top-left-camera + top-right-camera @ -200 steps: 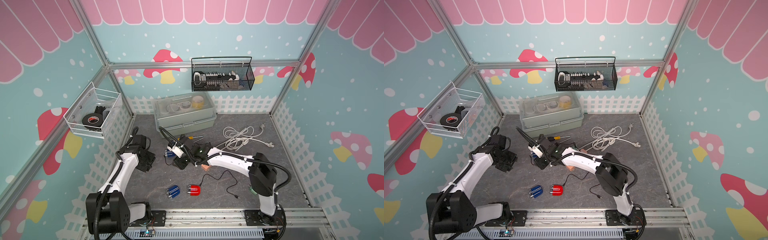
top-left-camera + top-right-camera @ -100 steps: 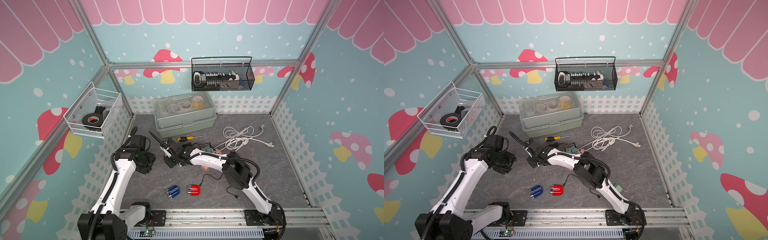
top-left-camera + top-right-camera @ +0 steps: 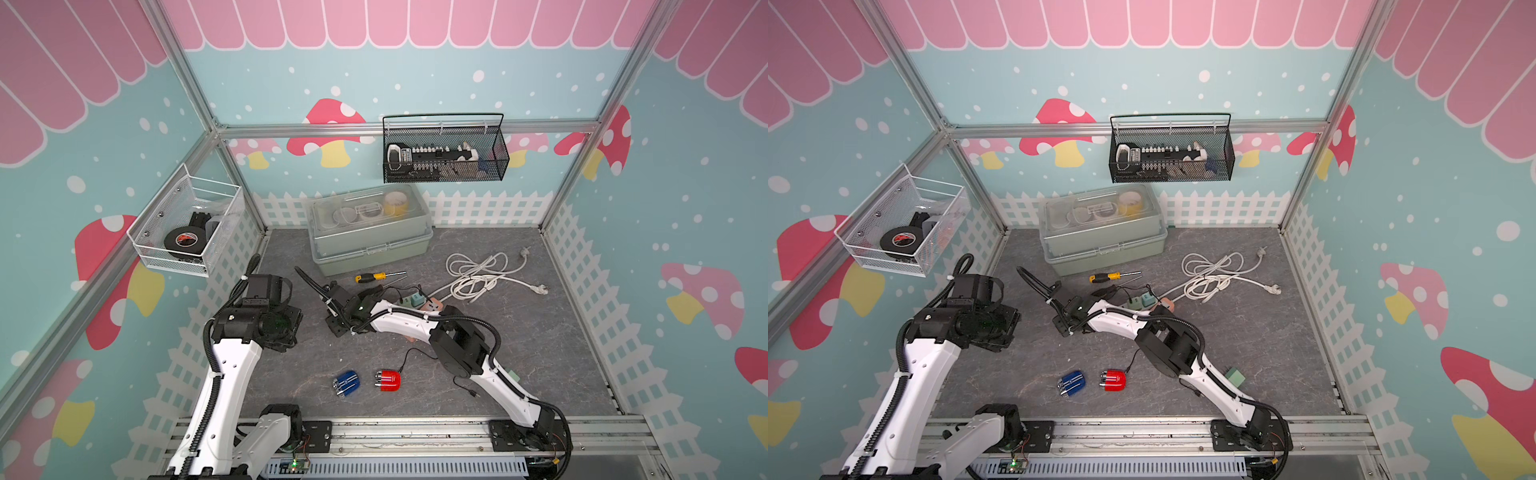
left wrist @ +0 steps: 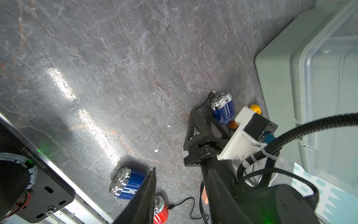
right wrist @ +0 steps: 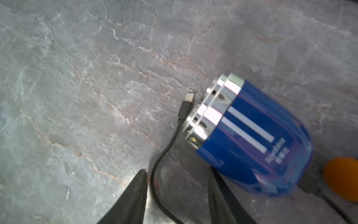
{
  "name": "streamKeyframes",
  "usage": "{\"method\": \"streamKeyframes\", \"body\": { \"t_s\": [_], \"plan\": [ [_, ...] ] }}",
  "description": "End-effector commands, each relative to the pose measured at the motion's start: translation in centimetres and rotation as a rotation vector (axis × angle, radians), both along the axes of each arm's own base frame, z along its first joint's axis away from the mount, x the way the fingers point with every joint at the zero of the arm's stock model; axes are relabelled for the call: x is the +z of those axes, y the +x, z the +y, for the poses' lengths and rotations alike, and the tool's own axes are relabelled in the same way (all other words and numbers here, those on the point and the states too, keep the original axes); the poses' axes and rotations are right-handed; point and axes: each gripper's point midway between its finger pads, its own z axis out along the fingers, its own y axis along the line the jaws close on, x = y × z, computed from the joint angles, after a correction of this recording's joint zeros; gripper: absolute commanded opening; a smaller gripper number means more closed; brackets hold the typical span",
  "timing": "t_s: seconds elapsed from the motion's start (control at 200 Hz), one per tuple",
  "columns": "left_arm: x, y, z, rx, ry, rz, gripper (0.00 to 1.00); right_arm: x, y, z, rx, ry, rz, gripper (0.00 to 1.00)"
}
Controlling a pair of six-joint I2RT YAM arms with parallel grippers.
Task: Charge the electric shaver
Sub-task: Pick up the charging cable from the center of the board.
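On the grey stone table [image 3: 540,332], the right gripper [image 5: 176,170] holds its fingers spread around the thin, limp cable [image 5: 153,174]. The stiff plug [image 5: 188,99] beside the smooth blue shaver [image 5: 251,139] looks the best place to pinch. The left gripper [image 3: 293,322] does not show its fingers clearly.

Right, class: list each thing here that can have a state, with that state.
Rear blue shaver: lying on its side.
Black cable plug: loose beside that shaver's head, not inserted.
Right gripper: jaws open, astride the cable.
Front blue shaver: on its side.
Red shaver: on its side, a lead ending against it.
Storage box: lid shut.
White cord: coiled, plug lying free.
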Motion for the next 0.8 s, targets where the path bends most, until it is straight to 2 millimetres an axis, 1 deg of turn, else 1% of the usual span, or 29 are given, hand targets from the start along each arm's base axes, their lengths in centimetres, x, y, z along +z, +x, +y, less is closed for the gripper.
{"method": "streamKeyframes", "body": {
  "t_s": [0.0,0.09,0.185,0.285,0.32,0.35,0.42,0.45,0.485,0.555,0.585,0.6,0.64,0.65,0.675,0.74,0.775,0.795],
  "plan": [
    [0.9,-0.6,0.1,0.021,-0.007,-0.02,0.41,-2.4,-1.1,-0.3,-0.018,-0.077,0.006,0.51],
    [1.0,-0.7,0.1,0.017,-0.01,-0.024,0.41,-3.9,-1.4,-1.0,-0.038,-0.14,-0.005,0.49],
    [1.0,-0.8,-0.1,0.012,-0.014,-0.019,0.4,-5.8,-1.4,-2.4,-0.065,-0.228,-0.009,0.4],
    [0.9,-0.9,-0.1,0.009,-0.016,-0.017,0.4,-7.4,-1.7,-3.3,-0.065,-0.291,-0.002,0.26],
    [0.8,-0.9,-0.1,0.008,-0.016,-0.015,0.4,-7.8,-1.8,-3.3,-0.06,-0.299,0.006,0.18],
    [0.8,-0.9,-0.1,0.006,-0.015,-0.015,0.39,-7.7,-1.9,-3.3,-0.054,-0.298,0.01,0.12],
    [0.8,-1.0,-0.1,0.002,-0.009,-0.013,0.39,-6.6,-1.7,-3.1,-0.054,-0.29,-0.001,0.02],
    [0.7,-1.0,-0.1,0.0,-0.006,-0.011,0.39,-5.5,-1.6,-2.9,-0.047,-0.275,-0.01,0.0],
    [0.6,-1.1,0.0,0.001,-0.005,-0.009,0.39,-4.2,-1.3,-2.7,-0.041,-0.253,-0.018,0.0],
    [0.4,-1.2,0.0,0.005,-0.004,-0.005,0.39,-0.9,-0.9,-2.3,-0.031,-0.174,-0.029,0.0],
    [0.3,-1.3,0.0,0.006,-0.004,-0.001,0.39,0.1,-0.9,-2.2,-0.022,-0.138,-0.025,0.0],
    [0.2,-1.3,0.0,0.008,-0.005,-0.001,0.39,1.0,-0.8,-2.2,-0.017,-0.11,-0.029,0.0],
    [0.2,-1.3,0.0,0.011,-0.005,0.002,0.39,2.6,-0.9,-2.3,-0.004,-0.052,-0.022,0.0],
    [0.1,-1.3,0.0,0.011,-0.006,0.002,0.39,2.6,-1.0,-2.4,0.0,-0.043,-0.016,0.0],
    [0.1,-1.3,0.1,0.013,-0.005,0.003,0.39,3.7,-1.1,-2.5,0.008,-0.003,-0.008,0.0],
    [-0.3,-1.3,0.1,0.017,-0.006,0.014,0.4,5.1,-1.7,-3.1,0.042,0.08,0.024,0.0],
    [-0.6,-1.2,0.0,0.015,-0.013,0.021,0.4,5.3,-2.3,-3.5,0.063,0.108,0.041,0.0],
    [-0.8,-1.1,-0.2,0.01,-0.021,0.025,0.41,5.7,-2.5,-3.8,0.074,0.127,0.043,0.0]
  ]
}}
